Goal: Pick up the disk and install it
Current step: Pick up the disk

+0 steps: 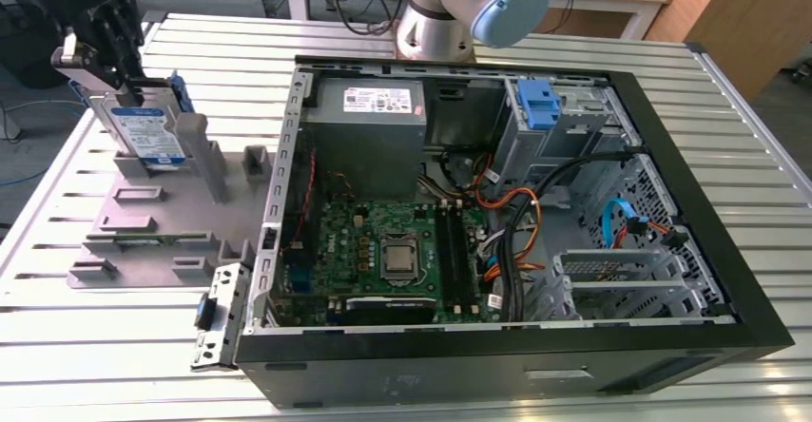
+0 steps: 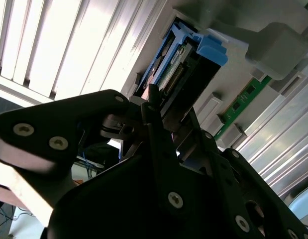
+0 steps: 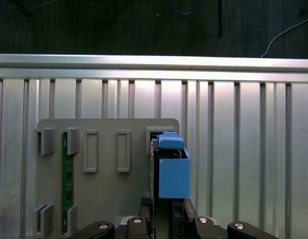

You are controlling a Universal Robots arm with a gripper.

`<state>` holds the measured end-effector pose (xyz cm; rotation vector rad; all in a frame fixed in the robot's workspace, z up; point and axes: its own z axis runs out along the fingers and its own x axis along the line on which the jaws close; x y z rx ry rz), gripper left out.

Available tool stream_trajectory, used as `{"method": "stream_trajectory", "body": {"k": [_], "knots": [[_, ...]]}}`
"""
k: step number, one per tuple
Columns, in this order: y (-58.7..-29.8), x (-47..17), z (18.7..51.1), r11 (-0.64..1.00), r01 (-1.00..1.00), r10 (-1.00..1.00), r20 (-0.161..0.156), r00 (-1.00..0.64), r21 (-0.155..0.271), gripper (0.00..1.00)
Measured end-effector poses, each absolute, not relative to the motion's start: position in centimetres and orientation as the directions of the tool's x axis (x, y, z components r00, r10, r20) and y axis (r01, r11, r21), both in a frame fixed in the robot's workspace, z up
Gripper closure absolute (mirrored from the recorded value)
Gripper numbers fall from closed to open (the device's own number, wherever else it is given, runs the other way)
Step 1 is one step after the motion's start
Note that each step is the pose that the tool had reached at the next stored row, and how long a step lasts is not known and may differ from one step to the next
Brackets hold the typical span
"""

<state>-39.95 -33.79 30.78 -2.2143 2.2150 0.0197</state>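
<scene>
The disk point(image 1: 146, 135), a silver drive with a white-and-blue label in blue caddy rails, stands on edge in a slot of the grey fixture point(image 1: 152, 218) at the exterior view's left. My gripper point(image 1: 121, 85) reaches down onto its upper end. In both wrist views the dark fingers straddle the disk point(image 2: 186, 64) point(image 3: 173, 172) from either side and press against it, so the gripper point(image 2: 171, 112) point(image 3: 163, 204) is shut on it. The disk's lower end sits in the fixture slot.
An open computer case point(image 1: 748, 279) lies to the exterior view's right, with a grey power supply point(image 1: 368, 104), a motherboard point(image 1: 380, 251), cables and a blue bracket point(image 1: 538, 104) in the drive bay. A green memory stick point(image 3: 67, 184) lies in the fixture. The table point(image 1: 76, 346) is ribbed aluminium.
</scene>
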Motion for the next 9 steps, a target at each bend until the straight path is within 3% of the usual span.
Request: {"method": "stream_trajectory", "body": {"k": [9], "knots": [[-33.79,-39.95,30.78,0.000,-1.000,-1.000,-0.016,0.000,0.002,0.65]]}}
